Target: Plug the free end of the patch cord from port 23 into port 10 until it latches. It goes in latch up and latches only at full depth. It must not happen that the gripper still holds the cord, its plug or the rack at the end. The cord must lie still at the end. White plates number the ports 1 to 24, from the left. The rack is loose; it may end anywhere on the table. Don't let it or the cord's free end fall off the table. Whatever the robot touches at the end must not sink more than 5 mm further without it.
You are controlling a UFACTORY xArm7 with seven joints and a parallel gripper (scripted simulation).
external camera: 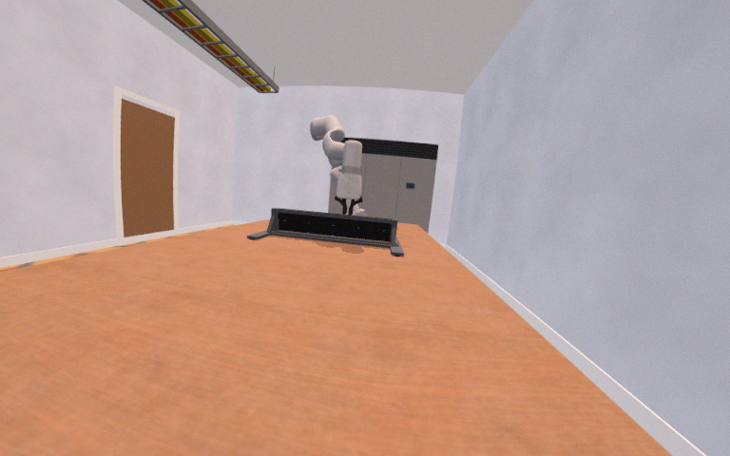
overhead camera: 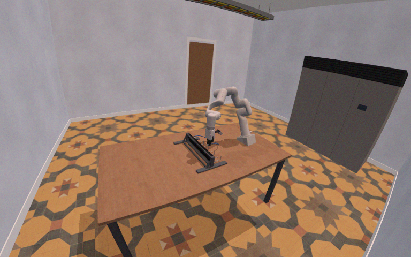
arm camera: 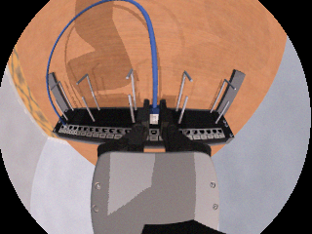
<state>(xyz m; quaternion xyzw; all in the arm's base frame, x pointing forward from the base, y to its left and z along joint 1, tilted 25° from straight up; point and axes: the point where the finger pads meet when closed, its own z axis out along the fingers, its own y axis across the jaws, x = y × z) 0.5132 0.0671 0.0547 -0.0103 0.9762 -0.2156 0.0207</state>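
Rack point(overhead camera: 198, 148) point(external camera: 334, 241) point(arm camera: 102, 118) stands upright on its feet on the wooden table point(overhead camera: 145, 175) point(external camera: 322, 332) point(arm camera: 219, 44), row of ports facing the arm point(overhead camera: 243, 121) point(external camera: 351, 156). Gripper point(overhead camera: 209, 141) point(external camera: 348, 210) point(arm camera: 154, 106) points down at the port side, its fingers pinching the pale plug point(arm camera: 154, 115) at the free end of the blue cord point(overhead camera: 215, 143) point(arm camera: 153, 58). Cord rises from the plug in the wrist view, arches over in a wide loop and comes down to the rack's far left end in that view, where its other end meets the port row. Plug sits in front of the row near its middle; whether it has entered a port cannot be told, and the port numbers are too small to read. In the way: thin metal cord guides point(arm camera: 133, 90) stick out from the rack on both sides of the gripper, one standing near each finger; the cord passes between the two middle ones. Black fingers cover part of the port row. Exterior view: rack body hides the fingertips and the plug. Around: tall grey cabinet point(overhead camera: 342, 118) point(external camera: 382, 185) against the wall, well apart from the table; brown door point(overhead camera: 199, 72) point(external camera: 147, 169) in another wall; long light fixture point(overhead camera: 239, 8) point(external camera: 215, 46) overhead.
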